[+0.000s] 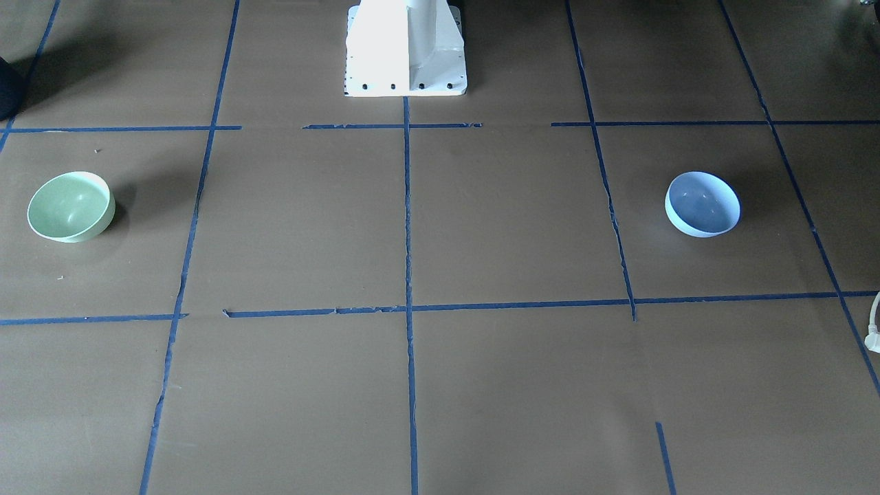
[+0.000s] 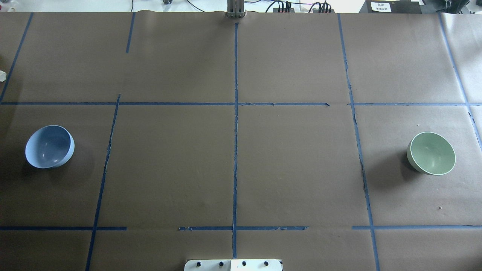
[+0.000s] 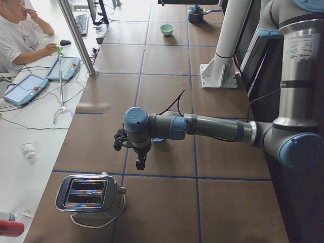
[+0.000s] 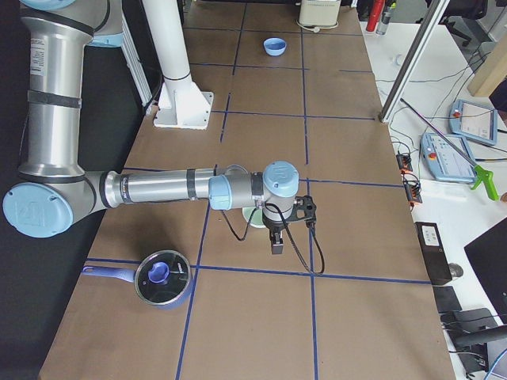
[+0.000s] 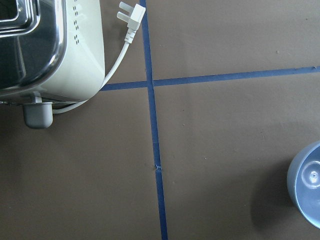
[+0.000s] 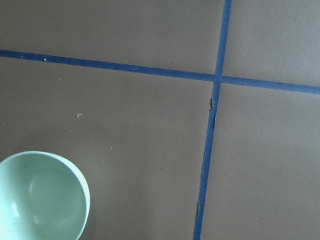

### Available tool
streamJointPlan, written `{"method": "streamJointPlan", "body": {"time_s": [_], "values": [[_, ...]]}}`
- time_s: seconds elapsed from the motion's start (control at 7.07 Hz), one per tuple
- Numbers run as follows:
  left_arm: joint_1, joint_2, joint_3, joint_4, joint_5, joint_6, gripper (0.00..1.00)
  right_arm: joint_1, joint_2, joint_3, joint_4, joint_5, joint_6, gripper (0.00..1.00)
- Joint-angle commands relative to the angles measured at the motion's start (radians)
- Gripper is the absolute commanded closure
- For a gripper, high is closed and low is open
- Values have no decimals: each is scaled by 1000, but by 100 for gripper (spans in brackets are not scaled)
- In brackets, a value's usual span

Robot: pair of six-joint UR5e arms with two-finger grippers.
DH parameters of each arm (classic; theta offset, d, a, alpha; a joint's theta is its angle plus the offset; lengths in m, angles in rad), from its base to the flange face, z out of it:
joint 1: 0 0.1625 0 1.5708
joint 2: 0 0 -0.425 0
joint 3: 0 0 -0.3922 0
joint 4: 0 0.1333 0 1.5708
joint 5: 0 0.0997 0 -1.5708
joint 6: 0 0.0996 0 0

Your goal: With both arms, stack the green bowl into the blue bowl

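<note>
Our left tool (image 3: 139, 165) hangs high over the surface (image 2: 173, 165), just beside the blue bowl (image 2: 49, 146) and touching nothing. We see it only from the side, so we cannot tell how far it is open. Our right tool (image 4: 276, 247) hangs the same way beside the green bowl (image 2: 432, 153), and its opening is just as unclear to us. Neither tool carries a bowl.

Both bowls sit upright on the surface with their mouths up. The blue one is at our left end and the green one at our right end, well apart. Each stands inside its own square of blue tape (image 2: 235, 150), touching no line.

Between the bowls runs the broad middle of the surface, with the white pedestal (image 1: 405, 48) at our edge. Past the blue bowl, towards the left end, stands a toaster (image 3: 91, 195) with its cord and plug (image 5: 131, 20) lying beside it. Past the green bowl, towards the right end, sits a lidded pot (image 4: 162, 277).
</note>
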Motion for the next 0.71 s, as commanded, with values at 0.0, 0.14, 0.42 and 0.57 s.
{"method": "streamJointPlan", "body": {"time_s": [0.0, 0.14, 0.42, 0.57], "values": [[2, 25, -31, -15, 5, 8, 0, -1, 10, -5, 1, -20, 1, 0], [23, 28, -20, -14, 14, -1, 0, -1, 10, -5, 1, -12, 0, 0], [23, 31, -26, -20, 19, -2, 0, -1, 5, -21, 1, -8, 1, 0], [23, 28, -13, -20, 15, -4, 0, -2, 6, -23, 1, -8, 3, 0]]}}
